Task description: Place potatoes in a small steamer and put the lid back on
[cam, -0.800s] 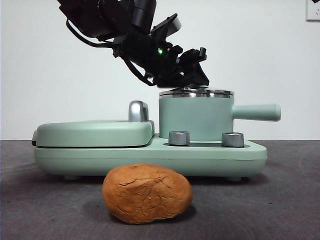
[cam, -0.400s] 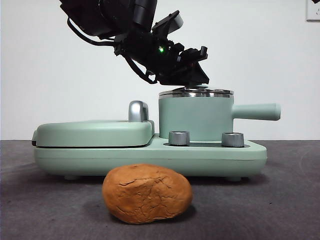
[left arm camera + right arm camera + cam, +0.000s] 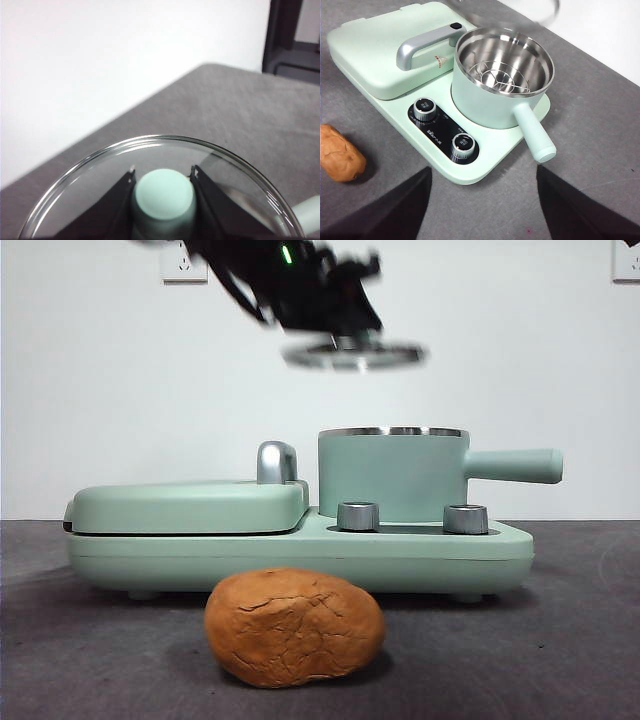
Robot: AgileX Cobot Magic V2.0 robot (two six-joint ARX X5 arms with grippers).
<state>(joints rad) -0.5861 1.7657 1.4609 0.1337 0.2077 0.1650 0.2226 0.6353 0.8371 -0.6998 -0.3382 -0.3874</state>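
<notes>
Clearly the left gripper (image 3: 162, 175) is carrying the lid (image 3: 352, 355) by its mint-green knob (image 3: 164, 192), jaws pinching the knob from both sides, the glass disc hanging in the air above the small steamer (image 3: 392, 475) toward its 11 o'clock. Glass with a steel rim is likely stiff, fragile and fairly heavy for that small knob, so a tilt could let it slip; the knob looks like the only sound hold. The steamer is standing open, its steel rack (image 3: 501, 76) showing. On the desk (image 3: 560, 640), the potato (image 3: 295, 626) is lying at the appliance's 6 o'clock; lumpy, matte and firm, it should grip well across its short axis. The right gripper (image 3: 482, 210) is waiting above, jaws spread.
</notes>
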